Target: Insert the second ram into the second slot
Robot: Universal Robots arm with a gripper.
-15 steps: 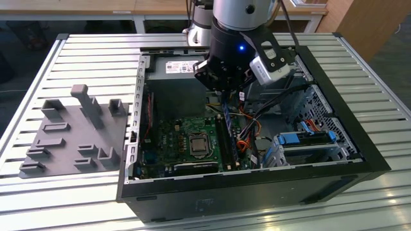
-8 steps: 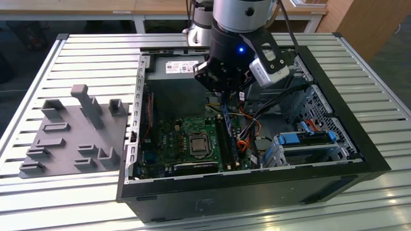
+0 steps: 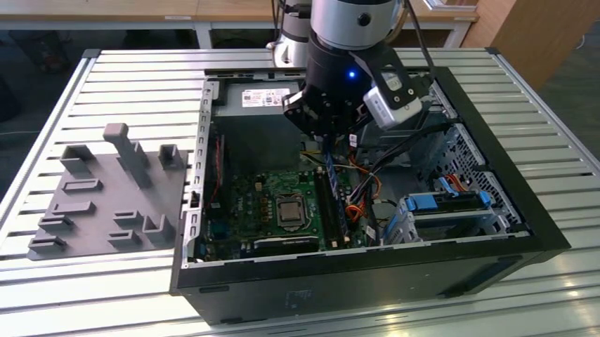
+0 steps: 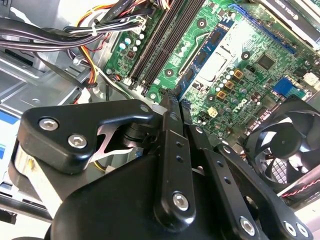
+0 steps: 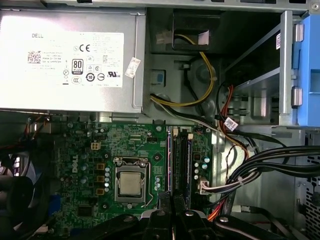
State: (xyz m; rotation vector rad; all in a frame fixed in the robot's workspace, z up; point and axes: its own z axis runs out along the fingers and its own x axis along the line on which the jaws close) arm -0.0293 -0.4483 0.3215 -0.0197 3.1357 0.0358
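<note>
1. At the exterior view's left, a grey tray (image 3: 103,203) lies on the table (image 3: 140,84) beside the case (image 3: 375,281). We judge that its ribs keep parts upright for easy picking.
2. The case lies with its open side up, so the motherboard (image 3: 272,203) faces the arm.
3. The ram (image 3: 330,193) hangs on its edge above the slots (image 4: 152,47). It is in the gripper, held near one end. It is not yet seated.
4. The gripper (image 3: 324,140) hangs just over one end of the slots. Its jaws are drawn together and we see the ram between them. We judge that closed tips suit holding a thin part.
5. At the right, the blue clips (image 3: 445,200) sit apart from this work.
</note>
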